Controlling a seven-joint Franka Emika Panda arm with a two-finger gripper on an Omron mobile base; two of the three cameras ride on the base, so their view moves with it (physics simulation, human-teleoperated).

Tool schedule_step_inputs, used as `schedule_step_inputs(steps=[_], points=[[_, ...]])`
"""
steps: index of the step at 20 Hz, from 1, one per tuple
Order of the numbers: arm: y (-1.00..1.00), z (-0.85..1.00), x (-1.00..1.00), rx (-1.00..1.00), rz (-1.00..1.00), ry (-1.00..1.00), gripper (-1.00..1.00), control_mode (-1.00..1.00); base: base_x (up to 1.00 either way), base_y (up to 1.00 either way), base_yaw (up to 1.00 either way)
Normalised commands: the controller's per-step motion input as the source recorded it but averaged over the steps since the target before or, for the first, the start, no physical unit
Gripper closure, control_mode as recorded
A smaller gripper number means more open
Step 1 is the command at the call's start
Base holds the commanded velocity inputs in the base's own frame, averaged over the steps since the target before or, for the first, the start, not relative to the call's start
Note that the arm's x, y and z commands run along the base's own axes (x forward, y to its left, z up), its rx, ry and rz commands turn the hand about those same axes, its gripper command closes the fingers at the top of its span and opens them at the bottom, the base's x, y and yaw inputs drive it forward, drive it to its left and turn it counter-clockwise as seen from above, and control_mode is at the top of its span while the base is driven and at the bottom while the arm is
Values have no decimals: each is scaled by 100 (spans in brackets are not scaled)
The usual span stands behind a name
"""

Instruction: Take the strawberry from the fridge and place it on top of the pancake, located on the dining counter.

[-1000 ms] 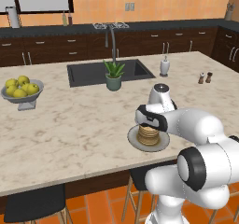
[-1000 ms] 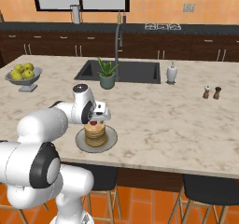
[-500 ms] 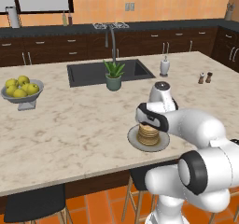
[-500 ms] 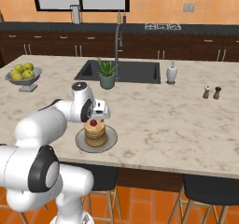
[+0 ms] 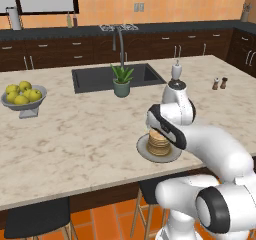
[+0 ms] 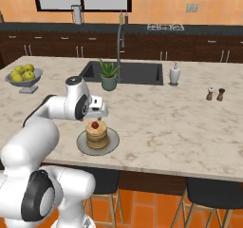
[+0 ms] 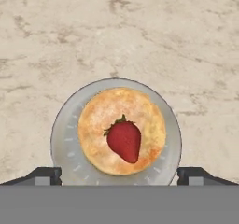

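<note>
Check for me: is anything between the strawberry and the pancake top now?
Nothing visible. The strawberry already lies on the pancake, near its middle, on the plate. The gripper hangs above with its fingertips spread well apart.

One strawberry (image 7: 124,140), one pancake stack (image 7: 121,130), one plant (image 6: 108,74), two shakers (image 6: 214,94), perhaps five lemons (image 5: 21,93).

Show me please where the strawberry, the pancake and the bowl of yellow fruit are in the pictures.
strawberry (image 7: 124,140): hand view, middle of the red berry.
pancake (image 7: 97,118): hand view, bare golden top of the stack.
bowl of yellow fruit (image 5: 23,104): left base view, grey wall of the bowl.
</note>
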Motion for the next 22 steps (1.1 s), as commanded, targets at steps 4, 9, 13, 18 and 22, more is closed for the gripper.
schedule_step_inputs(steps=[4, 9, 13, 18, 22], points=[[42, 36, -89, -1, -1, 0, -100, -100, 0, 0, 0], [37, 26, -100, 0, 0, 0, -100, -100, 0, 0, 0], [60, 1, -100, -1, -1, 0, -100, -100, 0, 0, 0], [99, 0, -81, -15, 0, 2, -100, -100, 0, 0, 0], [100, -2, -17, -21, 0, 19, -100, -100, 0, 0, 0]])
